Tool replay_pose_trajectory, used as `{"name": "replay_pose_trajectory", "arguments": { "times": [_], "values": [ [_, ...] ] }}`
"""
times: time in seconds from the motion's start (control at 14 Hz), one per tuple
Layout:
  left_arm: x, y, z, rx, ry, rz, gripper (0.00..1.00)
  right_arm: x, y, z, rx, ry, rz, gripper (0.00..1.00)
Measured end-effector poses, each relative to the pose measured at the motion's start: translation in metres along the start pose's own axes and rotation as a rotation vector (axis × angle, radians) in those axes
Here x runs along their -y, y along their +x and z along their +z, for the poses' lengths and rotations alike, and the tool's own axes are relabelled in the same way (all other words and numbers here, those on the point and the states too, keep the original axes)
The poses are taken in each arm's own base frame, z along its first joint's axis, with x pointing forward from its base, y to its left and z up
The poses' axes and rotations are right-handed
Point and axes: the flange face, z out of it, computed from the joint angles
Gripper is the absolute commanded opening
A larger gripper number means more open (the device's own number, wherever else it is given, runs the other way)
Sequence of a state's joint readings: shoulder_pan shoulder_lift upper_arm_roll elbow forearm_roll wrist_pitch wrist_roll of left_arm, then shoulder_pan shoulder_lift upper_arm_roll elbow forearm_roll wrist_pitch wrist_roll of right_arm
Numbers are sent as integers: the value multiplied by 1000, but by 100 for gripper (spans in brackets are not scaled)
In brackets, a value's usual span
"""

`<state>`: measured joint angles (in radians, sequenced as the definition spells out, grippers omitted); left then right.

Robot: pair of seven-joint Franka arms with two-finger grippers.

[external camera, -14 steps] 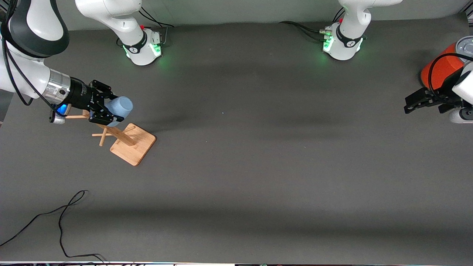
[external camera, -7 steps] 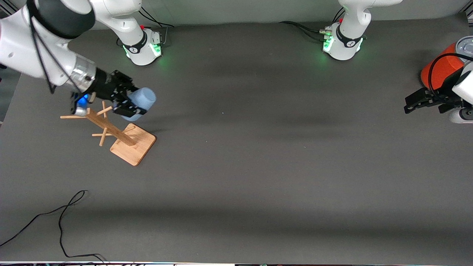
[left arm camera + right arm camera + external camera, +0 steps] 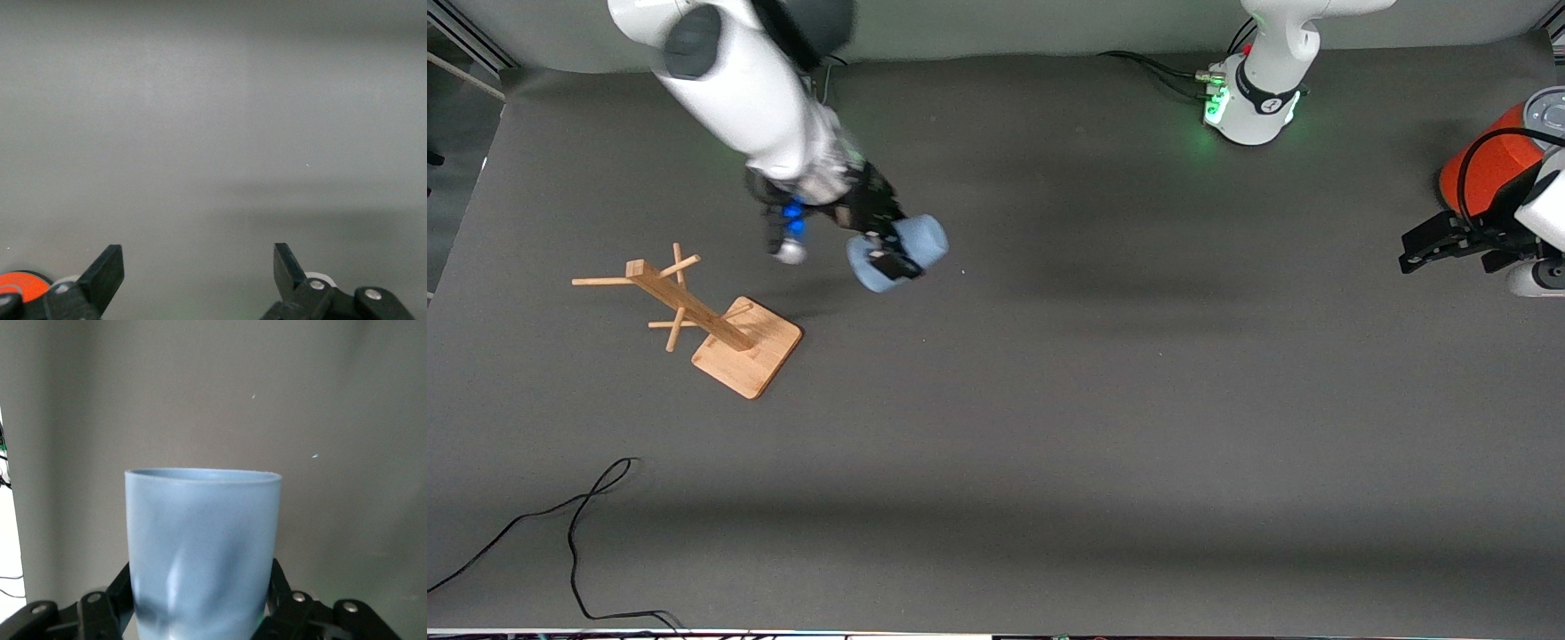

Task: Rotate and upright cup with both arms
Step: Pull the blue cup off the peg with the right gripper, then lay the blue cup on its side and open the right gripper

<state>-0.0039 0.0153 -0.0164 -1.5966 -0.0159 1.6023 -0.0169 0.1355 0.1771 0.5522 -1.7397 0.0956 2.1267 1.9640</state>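
The right gripper (image 3: pixel 882 253) has its jaws clamped on the light-blue cup (image 3: pixel 898 252), holding it in the air above bare table mat (image 3: pixel 1049 400) toward the right arm's end, at about two o'clock from the wooden peg rack (image 3: pixel 694 316) in the front view. In that view the cup lies tilted on its side, one end toward two o'clock, and which end is the mouth cannot be told there. The right wrist view adds what the front camera hides: the cup (image 3: pixel 202 553) sits between the two black fingers (image 3: pixel 107 607), its open mouth pointing away from the wrist, its wall dented where it is squeezed. The left gripper (image 3: pixel 1432 244) waits above the mat at the left arm's end, just at seven o'clock of the orange can (image 3: pixel 1489 160) with the grey lid. From the front its jaws look apart; the left wrist view settles it, showing the left gripper (image 3: pixel 198 267) with both fingertips (image 3: pixel 107 270) spread wide around nothing, grey mat below and a sliver of the orange can (image 3: pixel 17 280) at the edge. A black cable (image 3: pixel 574 533) lies on the mat nearer the front camera than the rack.
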Motion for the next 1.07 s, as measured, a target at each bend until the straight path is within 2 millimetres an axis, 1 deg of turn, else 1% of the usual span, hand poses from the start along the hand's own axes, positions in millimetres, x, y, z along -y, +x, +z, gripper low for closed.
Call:
{"name": "replay_pose_trajectory", "arguments": {
  "times": [0.14, 0.29, 0.5, 0.71, 0.86, 1.0, 1.07],
  "values": [
    [0, 0, 0, 0, 0, 0, 100, 2, -26, 46, -49, -3, 25, 63],
    [0, 0, 0, -1, 0, 0, 100, -5, -44, 94, -66, -31, 62, 63],
    [0, 0, -1, -2, 0, 0, 100, -25, -63, 168, -131, -76, 111, 63],
    [0, 0, -1, -2, 0, 0, 100, -55, -84, 236, -199, -64, 147, 63],
    [0, 0, -1, -2, 0, 0, 100, -76, -94, 273, -235, -79, 149, 63],
    [0, 0, -1, -2, 0, 0, 100, -94, -99, 301, -259, -98, 148, 63],
    [0, 0, -1, -2, 0, 0, 100, -100, -100, 312, -267, -110, 136, 63]
  ]
}}
